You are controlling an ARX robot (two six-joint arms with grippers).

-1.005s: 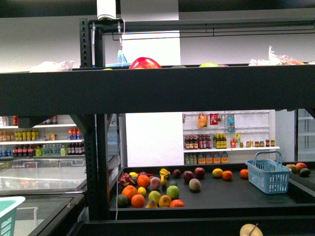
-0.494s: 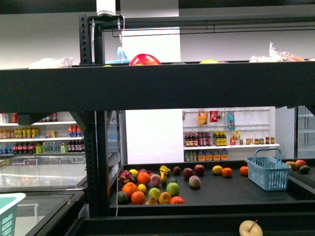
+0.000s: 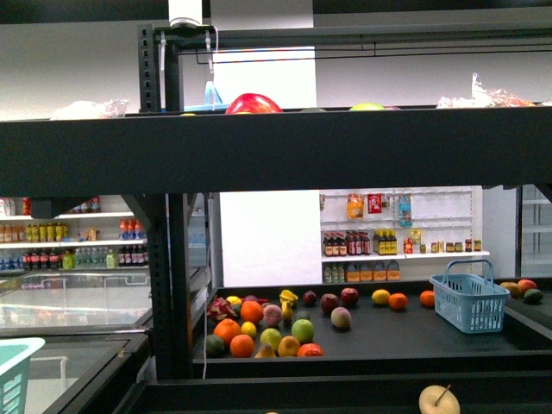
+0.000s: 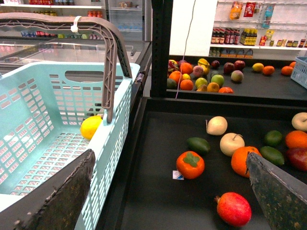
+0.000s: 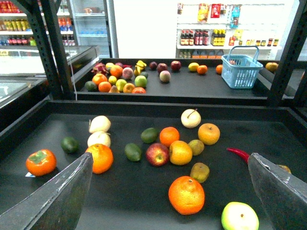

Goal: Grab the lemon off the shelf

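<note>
Lemon (image 4: 90, 127) only visible from left wrist cam: sitting inside light teal basket (image 4: 53, 143), against its near wall, just beside shelf (image 4: 158, 108) tray's raised edge. Front cam catches far fruit tray, blue basket (image 3: 469, 302). Left gripper (image 4: 168, 201), right gripper (image 5: 168, 201) both spread wide, empty, hanging over fruit-scattered tray with open room below.
</note>
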